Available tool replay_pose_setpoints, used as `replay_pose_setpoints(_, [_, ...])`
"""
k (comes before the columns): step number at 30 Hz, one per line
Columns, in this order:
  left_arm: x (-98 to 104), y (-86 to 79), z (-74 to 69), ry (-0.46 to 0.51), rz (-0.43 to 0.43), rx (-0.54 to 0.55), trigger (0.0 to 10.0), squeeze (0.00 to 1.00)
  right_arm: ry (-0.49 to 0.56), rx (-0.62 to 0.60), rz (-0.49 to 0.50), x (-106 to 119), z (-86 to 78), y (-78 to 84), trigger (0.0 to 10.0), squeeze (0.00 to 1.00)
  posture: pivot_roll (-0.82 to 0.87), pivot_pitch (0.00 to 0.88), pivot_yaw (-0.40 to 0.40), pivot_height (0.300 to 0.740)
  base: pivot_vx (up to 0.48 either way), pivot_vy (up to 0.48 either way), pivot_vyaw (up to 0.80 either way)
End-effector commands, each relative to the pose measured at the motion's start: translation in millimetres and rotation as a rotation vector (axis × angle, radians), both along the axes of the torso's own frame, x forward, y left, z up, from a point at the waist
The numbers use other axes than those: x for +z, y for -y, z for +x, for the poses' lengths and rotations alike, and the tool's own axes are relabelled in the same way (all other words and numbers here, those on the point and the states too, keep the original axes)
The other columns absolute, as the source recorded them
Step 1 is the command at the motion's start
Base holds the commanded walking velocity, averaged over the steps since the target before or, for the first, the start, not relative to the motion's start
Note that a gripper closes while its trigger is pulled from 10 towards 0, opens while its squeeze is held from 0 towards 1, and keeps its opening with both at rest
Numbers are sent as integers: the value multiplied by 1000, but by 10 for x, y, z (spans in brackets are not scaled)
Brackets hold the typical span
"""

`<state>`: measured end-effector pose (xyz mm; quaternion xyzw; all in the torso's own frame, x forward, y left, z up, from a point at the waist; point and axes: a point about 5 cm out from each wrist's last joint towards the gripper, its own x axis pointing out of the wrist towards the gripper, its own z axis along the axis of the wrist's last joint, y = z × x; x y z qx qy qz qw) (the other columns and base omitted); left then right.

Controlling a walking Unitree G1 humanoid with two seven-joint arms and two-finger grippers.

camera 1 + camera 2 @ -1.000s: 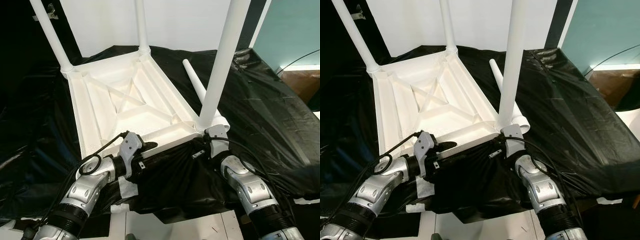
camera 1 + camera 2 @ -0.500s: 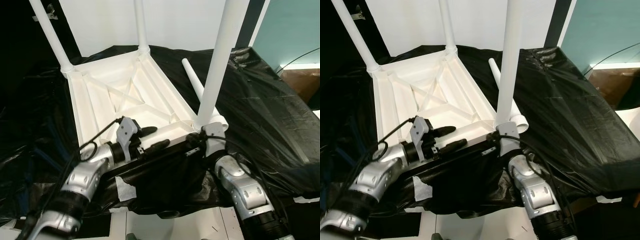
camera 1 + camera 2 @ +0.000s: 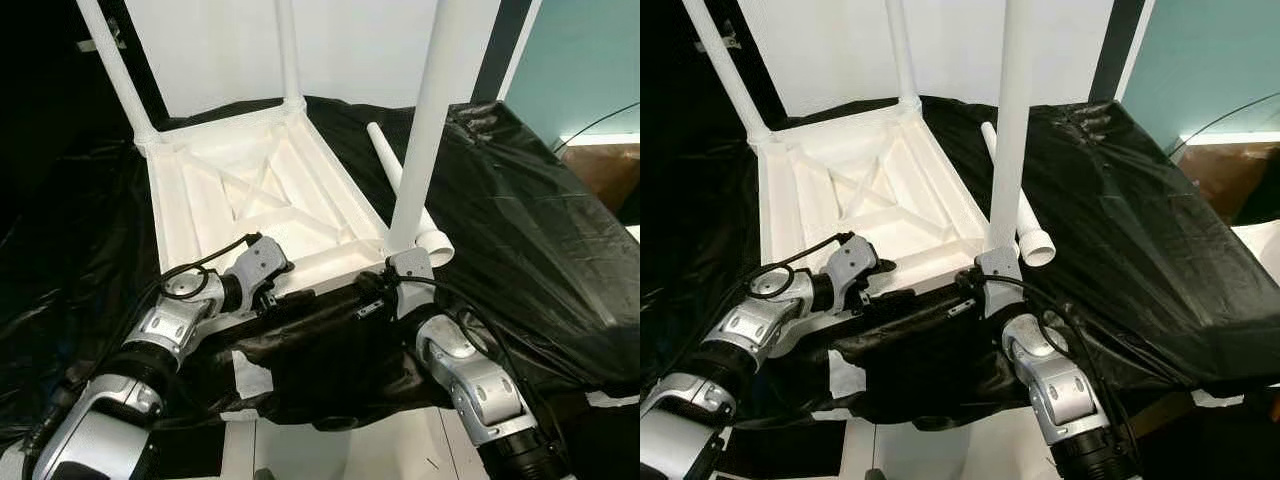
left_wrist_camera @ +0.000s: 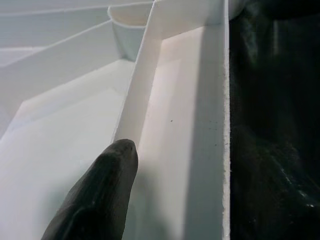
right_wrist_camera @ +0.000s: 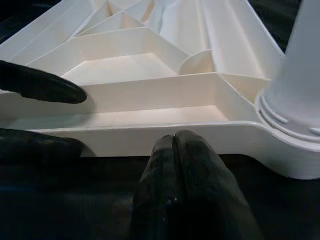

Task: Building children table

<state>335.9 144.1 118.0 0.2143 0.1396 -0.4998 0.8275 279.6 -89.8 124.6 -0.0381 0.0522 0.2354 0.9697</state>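
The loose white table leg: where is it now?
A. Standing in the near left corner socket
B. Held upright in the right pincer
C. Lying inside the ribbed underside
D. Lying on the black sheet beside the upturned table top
D: the loose white table leg lies flat on the black sheet, just right of the upturned table top, with neither pincer on it.

One tabletop (image 3: 250, 205), three fitted legs (image 3: 425, 130), one loose leg (image 3: 400, 185).

Upside-down white plastic table (image 3: 250, 205) on black sheeting, three legs (image 3: 425, 130) fitted upright (fourth leg (image 3: 395, 170) lying loose alongside).
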Motion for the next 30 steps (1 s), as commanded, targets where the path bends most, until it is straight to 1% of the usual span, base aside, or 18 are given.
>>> replay_pose_setpoints(1, [-73, -196, 88, 62, 19, 274, 10000, 0, -12, 5, 5, -5, -11, -6, 10000, 0, -66, 17, 44, 740, 0, 0, 0])
replay_pose_setpoints(2, [-16, -150, 85, 46, -63, 251, 10000, 0, -14, 6, 5, -8, -11, -9, 10000, 0, -65, 16, 44, 740, 0, 0, 0])
replay_pose_setpoints(3, [-16, -150, 85, 46, -63, 251, 10000, 0, -14, 6, 5, -8, -11, -9, 10000, 0, -65, 16, 44, 740, 0, 0, 0])
replay_pose_setpoints(4, [26, -122, 79, 36, -119, 232, 10000, 0, -15, 7, 5, -10, -12, -11, 10000, 0, -65, 17, 43, 740, 0, 0, 0])
replay_pose_setpoints(5, [26, -122, 79, 36, -119, 232, 10000, 0, -15, 7, 5, -10, -12, -11, 10000, 0, -65, 17, 43, 740, 0, 0, 0])
replay_pose_setpoints(7, [91, -69, 36, -7, -229, 142, 10000, 0, -19, 8, 4, -14, -17, -14, 10000, 0, -65, 19, 40, 740, 0, 0, 0])
replay_pose_setpoints(8, [85, -54, -31, -45, -253, 71, 10000, 0, -22, 7, 4, -17, -18, -10, 10000, 0, -66, 20, 40, 740, 0, 0, 0])
replay_pose_setpoints(10, [85, -54, -31, -45, -253, 71, 10000, 0, -22, 7, 4, -17, -18, -10, 10000, 0, -66, 20, 40, 740, 0, 0, 0])
replay_pose_setpoints(12, [51, -9, -207, -133, -290, -73, 10000, 0, -26, -1, 1, -23, -17, 13, 10000, 0, -68, 20, 40, 740, 0, 0, 0])
replay_pose_setpoints(13, [51, -9, -207, -133, -290, -73, 10000, 0, -26, -1, 1, -23, -17, 13, 10000, 0, -68, 20, 40, 740, 0, 0, 0])
replay_pose_setpoints(15, [45, 67, -373, -212, -336, -188, 10000, 0, -30, -13, -4, -30, -12, 43, 10000, 0, -69, 22, 39, 740, 0, 0, 0])
replay_pose_setpoints(16, [45, 67, -373, -212, -336, -188, 10000, 0, -30, -13, -4, -30, -12, 43, 10000, 0, -69, 22, 39, 740, 0, 0, 0])
replay_pose_setpoints(20, [100, 195, -500, -262, -407, -291, 10000, 0, -34, -25, -9, -31, -1, 70, 10000, 0, -73, 26, 37, 740, 0, 0, 0])
replay_pose_setpoints(22, [114, 216, -510, -261, -420, -300, 10000, 0, -35, -27, -10, -31, 1, 74, 10000, 0, -73, 26, 37, 740, 0, 0, 0])
replay_pose_setpoints(25, [150, 228, -431, -208, -442, -253, 10000, 0, -36, -29, -10, -29, 0, 80, 10000, 0, -76, 29, 39, 740, 0, 0, 0])
replay_pose_setpoints(27, [243, 191, -308, -134, -500, -185, 10000, 0, -14, -38, 34, 30, -7, 79, 10000, 0, -78, 29, 39, 740, 0, 0, 0])
replay_pose_setpoints(29, [243, 191, -308, -134, -500, -185, 10000, 0, -14, -38, 34, 30, -7, 79, 10000, 0, -78, 29, 39, 740, 0, 0, 0])
replay_pose_setpoints(30, [328, 166, -256, -81, -559, -159, 10000, 0, 34, -62, 76, 137, 4, 72, 10000, 0, -83, 29, 40, 740, 0, 0, 0])
